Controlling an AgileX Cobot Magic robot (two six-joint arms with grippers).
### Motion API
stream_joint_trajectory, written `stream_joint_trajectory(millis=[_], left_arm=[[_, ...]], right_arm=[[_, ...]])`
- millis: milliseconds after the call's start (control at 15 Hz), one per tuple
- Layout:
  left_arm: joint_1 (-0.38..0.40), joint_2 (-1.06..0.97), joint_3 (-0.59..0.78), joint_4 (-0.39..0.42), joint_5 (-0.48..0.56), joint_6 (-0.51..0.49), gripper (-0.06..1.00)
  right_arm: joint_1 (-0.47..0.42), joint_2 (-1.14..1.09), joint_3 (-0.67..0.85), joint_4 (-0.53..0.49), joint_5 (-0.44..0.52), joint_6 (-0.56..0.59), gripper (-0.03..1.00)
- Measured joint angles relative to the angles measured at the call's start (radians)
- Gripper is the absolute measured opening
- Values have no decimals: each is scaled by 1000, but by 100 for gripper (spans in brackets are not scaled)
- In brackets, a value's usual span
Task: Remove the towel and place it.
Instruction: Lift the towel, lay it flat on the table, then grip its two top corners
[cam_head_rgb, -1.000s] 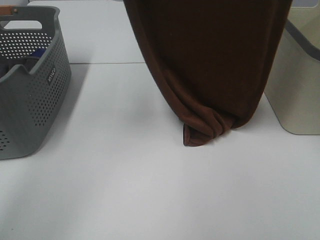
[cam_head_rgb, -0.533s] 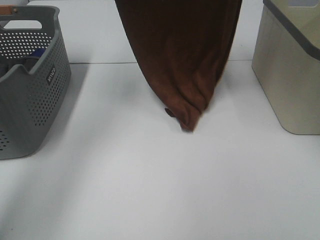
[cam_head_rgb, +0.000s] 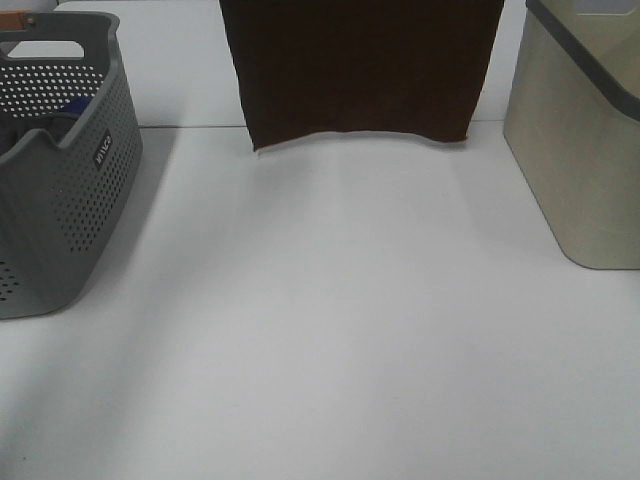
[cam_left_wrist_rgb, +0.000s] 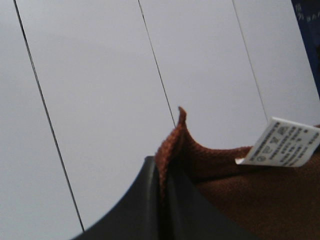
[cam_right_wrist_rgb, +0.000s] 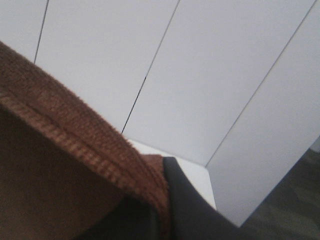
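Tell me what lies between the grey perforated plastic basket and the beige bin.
Bare white tabletop, seen in the exterior high view; only the dark brown terry towel hangs above its far part.

The towel (cam_head_rgb: 360, 70) runs out past the top edge of the high view, so its upper hem and its hold stay unseen. The basket (cam_head_rgb: 60, 200) is cut by the left edge, the bin (cam_head_rgb: 580, 150) by the right. The label (cam_left_wrist_rgb: 280, 142) carries print too small to read.
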Motion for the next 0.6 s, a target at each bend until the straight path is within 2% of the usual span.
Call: stream_joint_trajectory(millis=[67,133,200,267,333,400,600], left_arm=[[-2,11,0,-1,80,9,0],[-9,20,0,-10,205,15,0],[-15,34,0,-77,451,15,0],[-15,34,0,-77,451,15,0],[-15,34,0,-169,690,15,0],[-15,34,0,-210,797,15,0],[-11,33,0,-267,1087,15,0]], right_arm=[[6,17,-1,13,62,0,0],[9,39,-1,39,124,0,0],[10,90,-1,124,269,-4,0],[10,90,-1,124,269,-4,0],[10,122,-1,227,434,-39,0],[10,128,-1,284,506,-62,0],[10,128,-1,414,636,-108,0]])
